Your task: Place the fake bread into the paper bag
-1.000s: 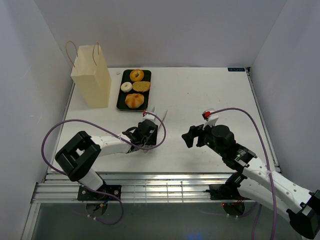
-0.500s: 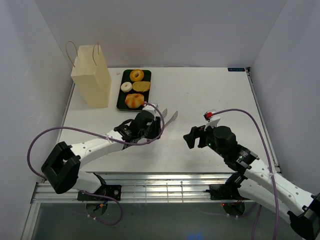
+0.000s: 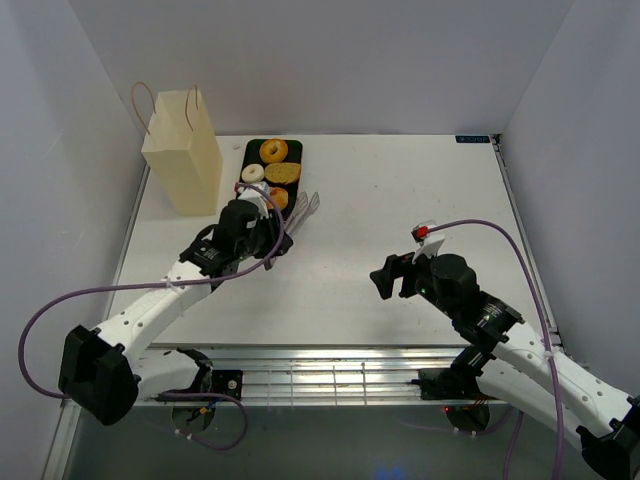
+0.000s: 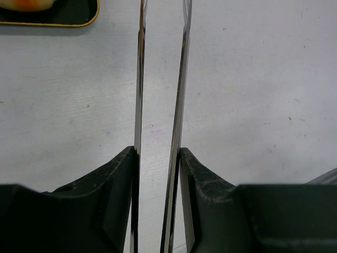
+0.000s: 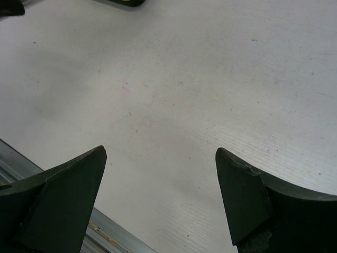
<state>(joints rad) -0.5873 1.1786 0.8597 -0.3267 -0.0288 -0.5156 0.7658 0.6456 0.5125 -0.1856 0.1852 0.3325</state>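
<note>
The paper bag (image 3: 185,150) stands upright at the back left. Beside it a black tray (image 3: 243,208) holds the fake bread: an orange-brown ring (image 3: 273,151), a white ring (image 3: 252,172), a flat tan piece (image 3: 284,172) and a golden bun (image 3: 277,196), partly hidden by my left arm. My left gripper (image 3: 268,222) is shut on metal tongs (image 3: 306,205) at the tray's near end. In the left wrist view the tongs' blades (image 4: 180,79) run forward from the gripper (image 4: 158,153), slightly apart and empty, right of the tray corner (image 4: 79,18). My right gripper (image 3: 385,275) is open and empty over bare table (image 5: 160,153).
White walls close in the table on the left, back and right. An aluminium rail (image 3: 300,375) runs along the near edge. Purple cables loop from both arms; the left arm's cable (image 3: 60,300) loops out over the table's left side.
My left arm has swung away from me and to the left with the tongs, from mid-table to the tray's near end. The right arm has barely moved.
</note>
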